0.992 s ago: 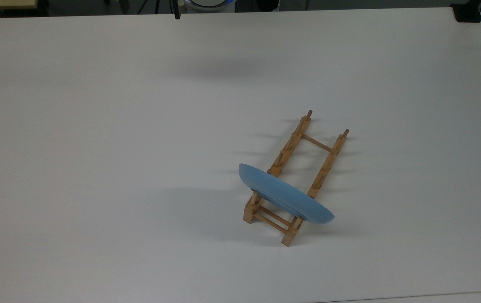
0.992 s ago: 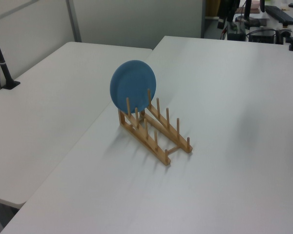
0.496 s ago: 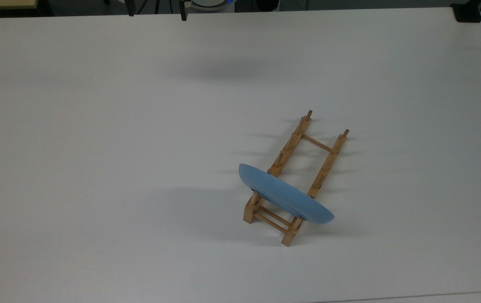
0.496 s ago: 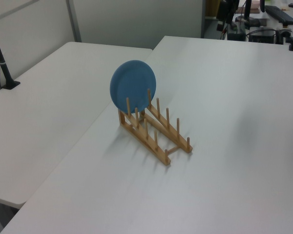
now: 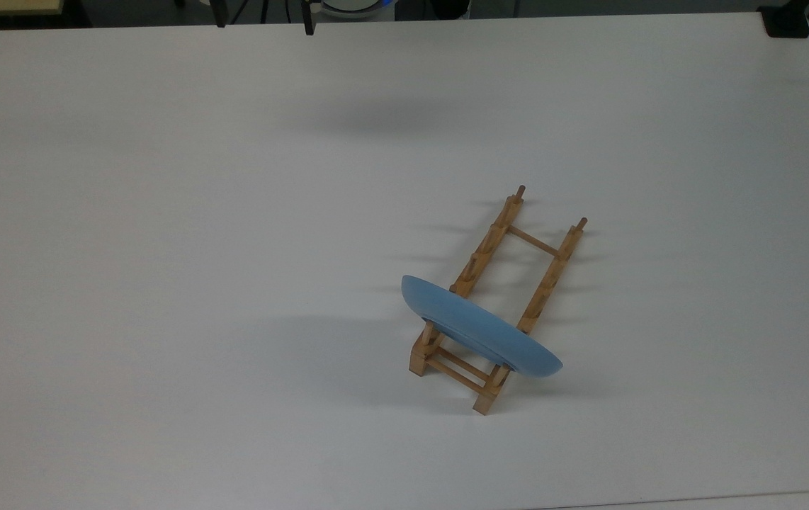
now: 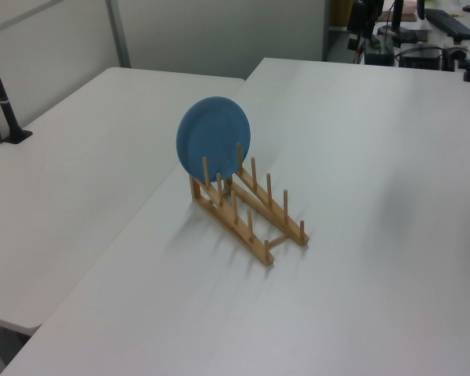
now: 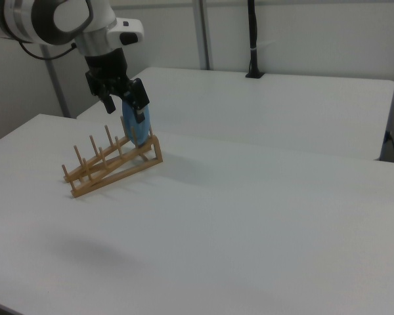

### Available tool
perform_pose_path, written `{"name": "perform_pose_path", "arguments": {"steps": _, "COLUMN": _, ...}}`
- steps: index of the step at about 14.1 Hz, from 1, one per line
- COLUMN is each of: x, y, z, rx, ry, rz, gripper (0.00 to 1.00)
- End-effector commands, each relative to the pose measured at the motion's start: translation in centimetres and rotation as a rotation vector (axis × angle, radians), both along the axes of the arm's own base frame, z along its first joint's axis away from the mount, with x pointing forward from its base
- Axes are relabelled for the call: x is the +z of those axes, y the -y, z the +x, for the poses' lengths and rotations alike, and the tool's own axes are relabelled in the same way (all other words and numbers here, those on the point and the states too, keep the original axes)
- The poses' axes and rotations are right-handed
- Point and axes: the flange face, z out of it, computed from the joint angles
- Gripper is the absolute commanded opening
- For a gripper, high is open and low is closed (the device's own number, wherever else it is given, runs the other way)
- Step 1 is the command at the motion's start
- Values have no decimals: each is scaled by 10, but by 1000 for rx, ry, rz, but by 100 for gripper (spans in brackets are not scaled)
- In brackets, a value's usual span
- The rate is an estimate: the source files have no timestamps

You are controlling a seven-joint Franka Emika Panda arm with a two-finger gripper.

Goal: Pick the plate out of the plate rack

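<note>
The light-blue plate (image 5: 482, 329) stands on edge in the end slot of the wooden plate rack (image 5: 545, 283), which lies diagonally on the white table. In the left view the plate (image 6: 214, 139) faces the camera at the far end of the rack (image 6: 254, 215). My gripper (image 5: 263, 14) shows as two dark fingers spread apart at the top view's upper edge, far from the rack. In the right view the gripper (image 7: 125, 106) hangs open with nothing in it, well above the table. It overlaps the plate (image 7: 135, 131) and the rack (image 7: 111, 167) there.
The white table (image 5: 163, 283) is bare around the rack. A second white table (image 6: 63, 164) adjoins it, with a black post (image 6: 1, 98) clamped to it. A black clamp (image 5: 787, 21) sits at the top view's upper right corner.
At the top view's upper edge both dark fingers have shifted slightly right. Plate and rack have not moved.
</note>
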Motion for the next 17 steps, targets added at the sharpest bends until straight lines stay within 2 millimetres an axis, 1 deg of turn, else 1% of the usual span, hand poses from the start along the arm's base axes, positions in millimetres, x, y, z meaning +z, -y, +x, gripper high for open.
{"name": "perform_pose_path", "arguments": {"steps": 1, "x": -2, "y": -6, "z": -5, "rx": 24, "ry": -24, "rz": 6, "gripper": 100}}
{"name": "perform_pose_path", "arguments": {"steps": 2, "x": -2, "y": -10, "z": -5, "rx": 30, "ry": -24, "rz": 6, "gripper": 100}}
{"name": "perform_pose_path", "arguments": {"steps": 5, "x": -2, "y": -9, "z": -5, "rx": 27, "ry": -24, "rz": 7, "gripper": 100}}
{"name": "perform_pose_path", "arguments": {"steps": 9, "x": -13, "y": -12, "z": 3, "rx": 37, "ry": -34, "rz": 6, "gripper": 100}}
{"name": "perform_pose_path", "arguments": {"steps": 13, "x": -17, "y": -12, "z": 5, "rx": 58, "ry": -39, "rz": 3, "gripper": 100}}
{"name": "perform_pose_path", "arguments": {"steps": 15, "x": -22, "y": -11, "z": 9, "rx": 130, "ry": -47, "rz": -7, "gripper": 100}}
{"name": "perform_pose_path", "arguments": {"steps": 17, "x": -22, "y": -8, "z": 8, "rx": 244, "ry": -49, "rz": -22, "gripper": 100}}
